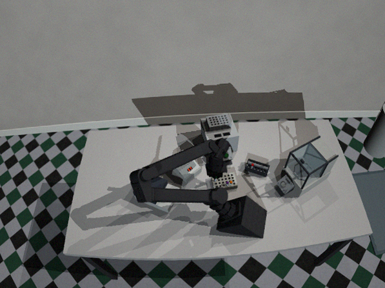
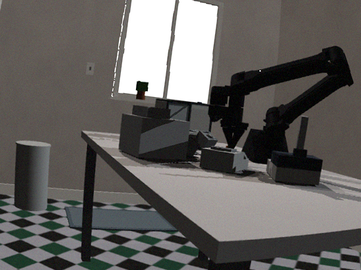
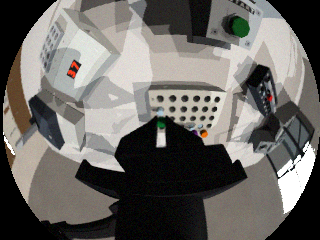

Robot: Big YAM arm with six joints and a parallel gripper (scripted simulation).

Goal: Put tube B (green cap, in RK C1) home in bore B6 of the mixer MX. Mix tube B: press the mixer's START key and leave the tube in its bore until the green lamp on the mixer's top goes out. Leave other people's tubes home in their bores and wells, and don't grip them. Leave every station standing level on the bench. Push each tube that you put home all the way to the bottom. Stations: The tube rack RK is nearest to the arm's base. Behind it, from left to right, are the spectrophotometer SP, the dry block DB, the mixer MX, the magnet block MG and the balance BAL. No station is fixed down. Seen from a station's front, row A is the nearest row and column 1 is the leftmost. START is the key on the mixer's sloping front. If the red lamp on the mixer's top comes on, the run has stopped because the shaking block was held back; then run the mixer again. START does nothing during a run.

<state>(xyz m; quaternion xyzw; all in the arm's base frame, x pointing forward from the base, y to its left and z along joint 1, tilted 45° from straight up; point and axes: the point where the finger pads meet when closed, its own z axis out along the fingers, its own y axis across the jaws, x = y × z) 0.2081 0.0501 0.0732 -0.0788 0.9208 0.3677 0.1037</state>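
Though shut on tube B (image 3: 160, 124), no readable writing.

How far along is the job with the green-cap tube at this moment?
Done: the gripper is closed on tube B over the rack RK. In hand: taking it out; whether it has left its well cannot be told. Left: carry it to the mixer MX, push it fully into B6, press START, and wait.

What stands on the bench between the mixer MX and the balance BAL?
The magnet block MG, small and dark, with a red-capped tube in it, stands between mixer MX and balance BAL; the top view shows it.
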